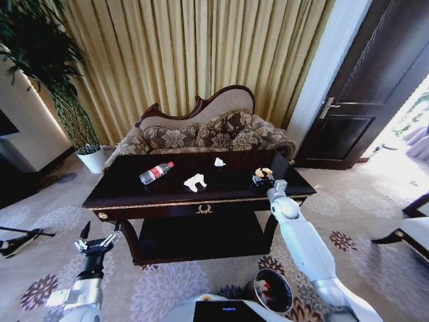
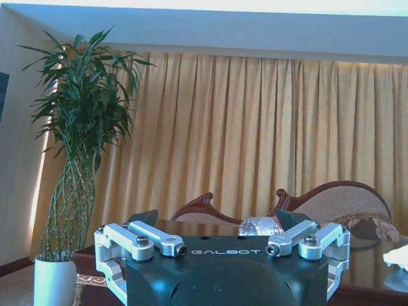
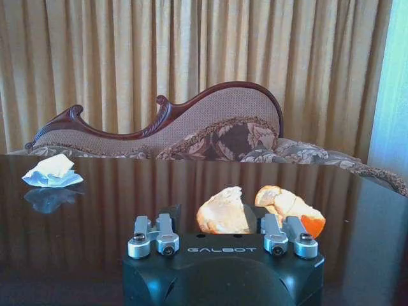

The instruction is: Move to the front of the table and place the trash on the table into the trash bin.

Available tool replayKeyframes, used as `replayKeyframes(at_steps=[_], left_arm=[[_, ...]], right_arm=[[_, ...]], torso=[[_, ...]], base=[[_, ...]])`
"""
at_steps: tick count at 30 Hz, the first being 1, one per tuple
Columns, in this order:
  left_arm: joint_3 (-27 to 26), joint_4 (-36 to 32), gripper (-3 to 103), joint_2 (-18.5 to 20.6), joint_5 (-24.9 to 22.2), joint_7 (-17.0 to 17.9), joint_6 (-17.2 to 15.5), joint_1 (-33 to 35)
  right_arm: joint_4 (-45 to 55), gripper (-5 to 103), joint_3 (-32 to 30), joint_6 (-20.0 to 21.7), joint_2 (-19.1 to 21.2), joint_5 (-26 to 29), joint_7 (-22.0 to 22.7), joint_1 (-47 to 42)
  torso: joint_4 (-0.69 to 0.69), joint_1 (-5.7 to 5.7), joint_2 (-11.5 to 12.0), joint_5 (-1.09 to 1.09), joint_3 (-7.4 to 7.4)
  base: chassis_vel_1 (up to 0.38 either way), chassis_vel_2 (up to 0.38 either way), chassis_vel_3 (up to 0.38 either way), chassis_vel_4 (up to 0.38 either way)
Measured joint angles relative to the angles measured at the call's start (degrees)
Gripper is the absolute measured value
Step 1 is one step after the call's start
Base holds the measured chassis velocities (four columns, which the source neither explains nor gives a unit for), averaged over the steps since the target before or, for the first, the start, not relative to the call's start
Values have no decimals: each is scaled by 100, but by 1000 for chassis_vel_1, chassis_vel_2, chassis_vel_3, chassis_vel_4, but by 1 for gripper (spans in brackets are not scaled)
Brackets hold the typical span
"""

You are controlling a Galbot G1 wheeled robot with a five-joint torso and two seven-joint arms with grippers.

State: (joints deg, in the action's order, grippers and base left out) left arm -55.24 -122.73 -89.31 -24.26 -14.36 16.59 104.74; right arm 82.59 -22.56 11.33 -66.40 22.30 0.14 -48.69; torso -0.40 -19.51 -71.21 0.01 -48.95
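Observation:
The dark glossy table (image 1: 120, 194) holds the trash: a clear bottle with a red label (image 1: 156, 172), a crumpled white paper (image 1: 195, 181), a smaller white scrap (image 1: 219, 162) and yellowish-orange scraps (image 1: 263, 172). My right gripper (image 1: 267, 180) reaches over the table's right front corner. In the right wrist view it (image 3: 215, 222) is half open at one pale orange scrap (image 3: 220, 209), and a second orange piece (image 3: 290, 207) lies just beside it. My left gripper (image 1: 98, 239) hangs open, low off the table's left front corner. The trash bin (image 1: 271, 290) stands on the carpet near my base.
A patterned sofa (image 1: 201, 134) stands right behind the table, against gold curtains. A tall plant in a white pot (image 1: 92, 158) is at the back left. A dark door (image 1: 369, 94) is at the right, and a chair (image 1: 412, 231) sits at the right edge.

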Motion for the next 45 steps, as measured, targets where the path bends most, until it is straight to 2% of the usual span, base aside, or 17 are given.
replayKeyframes(at_steps=[2,4,7,9,10,12,14,22,25,27,29,33,34,36,37,38,45], left_arm=[[0,14,100,-1,0,-5,4,-2],[2,34,100,-5,0,-15,11,-4],[7,47,100,-8,1,-23,15,-6],[12,65,100,-15,2,-33,18,-8],[12,65,100,-15,2,-33,18,-8],[12,70,100,-17,2,-37,30,-7],[10,70,100,-18,0,-37,36,-4],[34,66,100,-82,10,-194,134,56],[89,43,100,-124,23,-264,169,93],[99,34,100,-136,21,-290,177,87],[77,43,100,-118,14,-291,178,56],[29,40,100,-81,-17,-291,178,35],[18,22,100,-77,-26,-295,178,36],[16,14,100,-79,-28,-302,178,42],[18,13,100,-91,-29,-325,179,51],[25,13,100,-102,-29,-341,189,61],[29,5,100,-110,-41,-409,210,79]], right_arm=[[0,58,5,-5,-4,-2,5,-5],[0,70,7,-19,-11,-3,15,-8],[0,75,8,-32,-13,-4,18,-9],[0,86,10,-44,-13,-5,22,-18],[0,86,10,-44,-13,-5,22,-18],[1,95,13,-46,-13,-5,22,-21],[-2,99,18,-46,-14,-5,22,-20],[-5,102,37,-31,-27,-48,34,-8],[14,98,39,-13,-32,-74,36,-8],[35,88,39,0,-31,-91,38,-12],[54,84,37,4,-28,-95,40,-23],[97,81,26,10,-22,-95,49,-47],[103,86,26,12,-22,-98,80,-54],[103,86,25,13,-27,-99,104,-55],[103,96,26,13,-36,-104,123,-55],[103,99,26,13,-42,-109,131,-58],[72,100,17,13,-28,-118,156,-56]], torso=[[0,0,0,0,0],[0,0,0,0,0],[0,0,0,0,0],[0,0,0,0,0],[0,0,0,0,0],[0,0,0,0,0],[0,0,0,0,0],[0,0,0,0,0],[0,0,0,0,0],[0,0,0,0,0],[0,0,0,0,0],[0,0,0,0,0],[0,0,0,0,0],[0,0,0,0,0],[0,0,0,0,0],[0,0,0,0,0],[0,0,0,-1,0]], base=[[0,0,0,0],[0,0,0,0],[0,0,0,0],[0,0,0,0],[0,0,0,0],[0,0,0,0],[0,0,0,0],[0,0,0,0],[0,0,0,0],[0,0,0,0],[0,0,0,0],[0,0,0,0],[0,0,0,0],[0,0,0,0],[0,0,0,0],[0,0,0,0],[0,0,0,0]])
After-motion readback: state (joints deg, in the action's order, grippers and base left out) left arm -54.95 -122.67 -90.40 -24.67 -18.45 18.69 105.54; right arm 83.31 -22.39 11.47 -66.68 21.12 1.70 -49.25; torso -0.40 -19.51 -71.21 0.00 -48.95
